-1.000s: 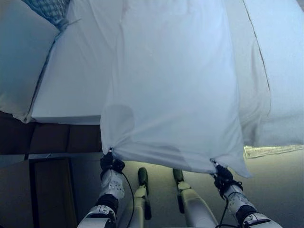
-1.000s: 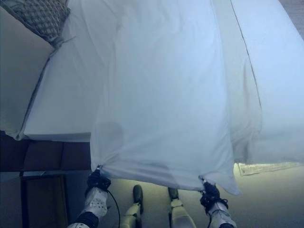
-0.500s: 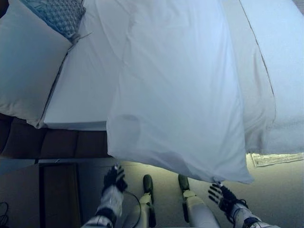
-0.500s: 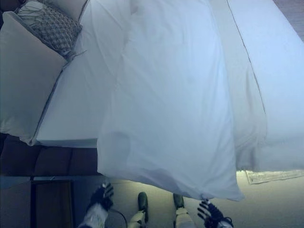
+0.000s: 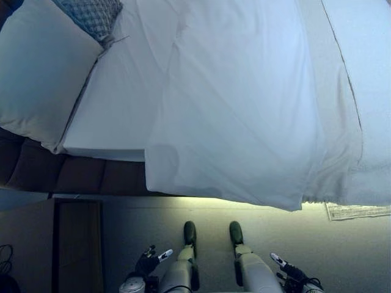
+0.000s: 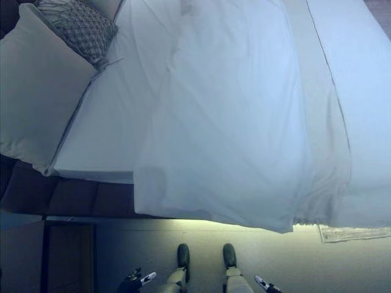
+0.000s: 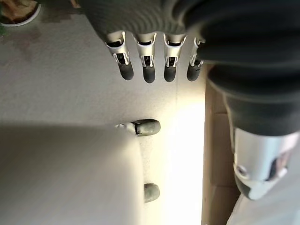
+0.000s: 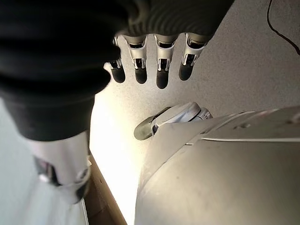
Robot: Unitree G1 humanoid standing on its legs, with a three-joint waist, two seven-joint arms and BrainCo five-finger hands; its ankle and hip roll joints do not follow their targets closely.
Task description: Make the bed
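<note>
A white duvet [image 5: 244,104] lies spread over the bed, its near edge hanging over the mattress side toward me. To its left the bare white sheet [image 5: 116,104] shows. A large white pillow [image 5: 40,67] and a grey patterned cushion [image 5: 91,15] rest at the left end. My left hand [image 5: 149,261] hangs beside my thigh at the bottom left, fingers straight and holding nothing. My right hand [image 5: 287,268] hangs beside my thigh at the bottom right, likewise open and apart from the duvet. In the wrist views the fingers [image 7: 147,70] and fingers [image 8: 161,75] point straight at the carpet.
The dark padded bed base [image 5: 73,174] runs under the mattress at left. A dark wooden nightstand [image 5: 76,244] stands at the lower left. A pale rug edge [image 5: 357,210] lies at the right on the grey carpet.
Both hands let go of the duvet's near corners and drew back toward my body. The duvet edge fell against the side of the bed. The view shifted slightly.
</note>
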